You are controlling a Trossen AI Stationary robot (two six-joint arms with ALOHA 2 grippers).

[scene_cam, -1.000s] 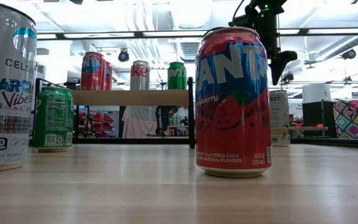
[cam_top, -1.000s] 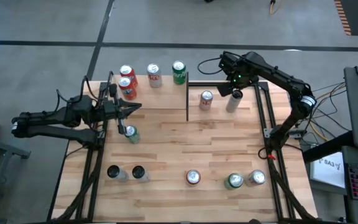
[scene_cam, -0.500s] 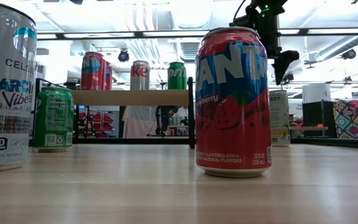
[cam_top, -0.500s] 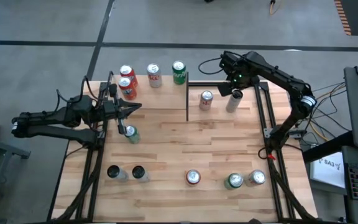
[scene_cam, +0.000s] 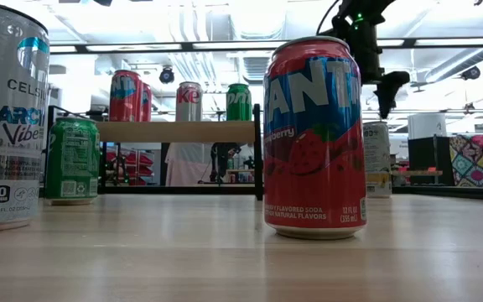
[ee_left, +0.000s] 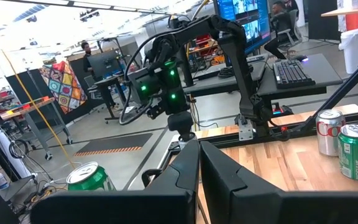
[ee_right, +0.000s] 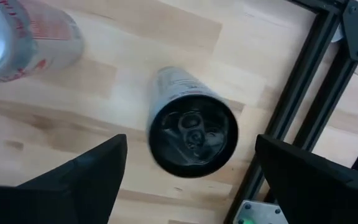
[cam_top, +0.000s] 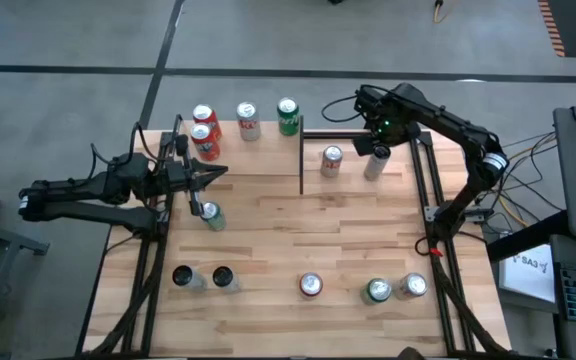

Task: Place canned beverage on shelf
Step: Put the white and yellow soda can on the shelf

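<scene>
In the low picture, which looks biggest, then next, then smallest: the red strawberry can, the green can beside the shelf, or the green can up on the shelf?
1. Red strawberry can: nearest the camera, so maybe not truly biggest.
2. Green can beside the shelf.
3. Green can on the shelf.

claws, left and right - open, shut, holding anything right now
Left claw: shut, holding nothing.
Right claw: open, empty, above the black-topped can.

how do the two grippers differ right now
The left gripper is shut, its fingers pressed together, while the right gripper is spread wide open. The left one lies level at the shelf's left end, over no can; the right one points straight down above a black-topped can standing right of the shelf. Neither holds anything.
</scene>
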